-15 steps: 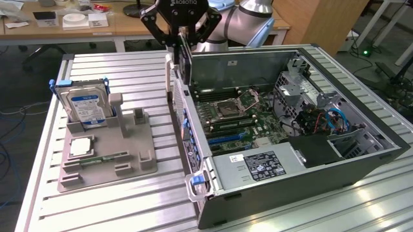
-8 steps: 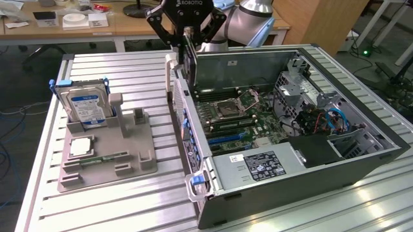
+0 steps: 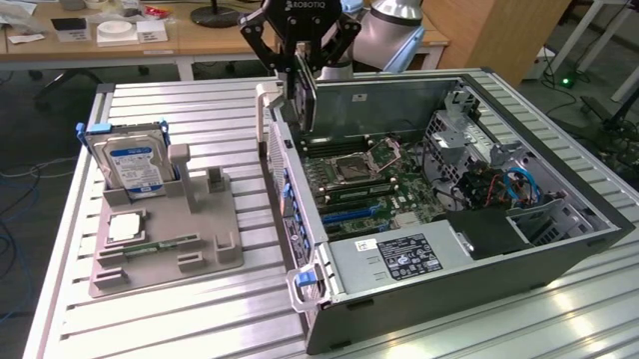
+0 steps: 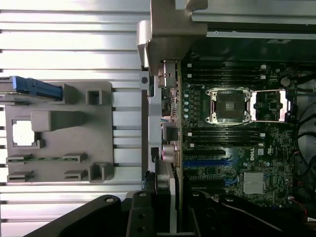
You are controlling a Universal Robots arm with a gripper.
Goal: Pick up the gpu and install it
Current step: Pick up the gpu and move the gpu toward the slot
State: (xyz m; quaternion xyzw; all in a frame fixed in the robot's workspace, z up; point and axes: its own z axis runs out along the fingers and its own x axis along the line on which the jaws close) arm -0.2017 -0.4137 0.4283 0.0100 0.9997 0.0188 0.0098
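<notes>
**My gripper (image 3: 304, 66), exterior view.** A black two-fingered claw points straight down. My arm (image 3: 391, 21), a silver-grey segment, comes in at the upper edge, on the exterior view's right of the claw. The two linkages spread wide at the claw's body and slope inward to a narrow V. The tips are drawn partway together and pinch a thin card (image 3: 310, 101) by its upper edge. The card hangs upright below the tips.

**Wrist view.** My black fingers (image 4: 140, 217) stand one on each side of the card, seen here edge-on. The card's edge runs out between them, in line with the claw's centre.
</notes>
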